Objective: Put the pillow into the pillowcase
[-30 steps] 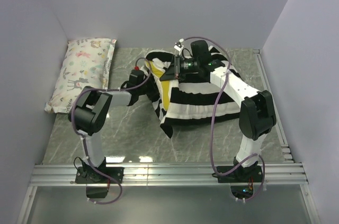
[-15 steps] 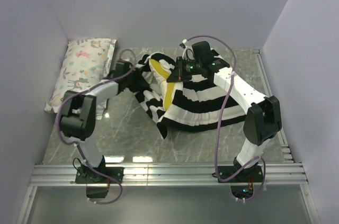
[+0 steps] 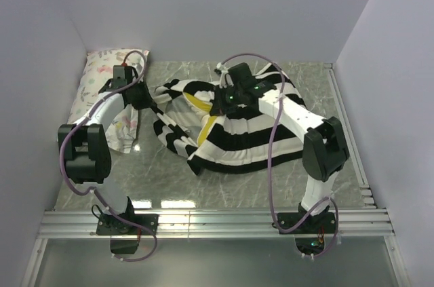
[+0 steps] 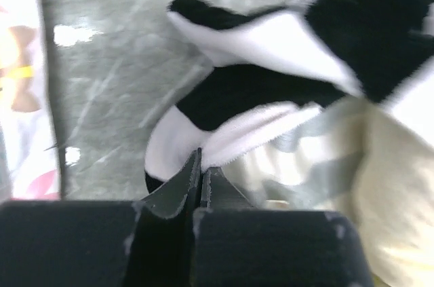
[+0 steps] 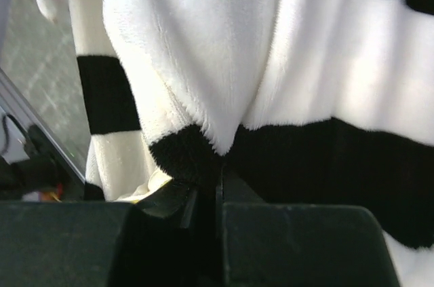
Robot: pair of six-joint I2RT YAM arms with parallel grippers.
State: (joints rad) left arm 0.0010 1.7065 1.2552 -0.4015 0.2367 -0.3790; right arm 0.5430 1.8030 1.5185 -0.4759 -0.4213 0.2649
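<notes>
1. The left arm (image 3: 108, 102) and the right arm (image 3: 293, 115) are built alike: smooth white tube-shaped links joined by chunky black joint blocks (image 3: 325, 150).
2. A thin purple cable (image 3: 273, 155) loops loosely along the right arm from base to wrist. The left arm has a matching cable (image 3: 65, 165).
3. Each arm rises from a flat black base plate (image 3: 126, 223).
4. Small green lights (image 3: 230, 96) glow on the right arm's black wrist.
5. A small red part (image 3: 122, 65) sits at the left wrist, and a white tie (image 3: 219, 68) binds the cable at the right wrist.
6. The left gripper (image 4: 199, 165) and the right gripper (image 5: 217, 185) are matt black, each with a boxy body and wedge-shaped fingers tapering to thin tips.
</notes>
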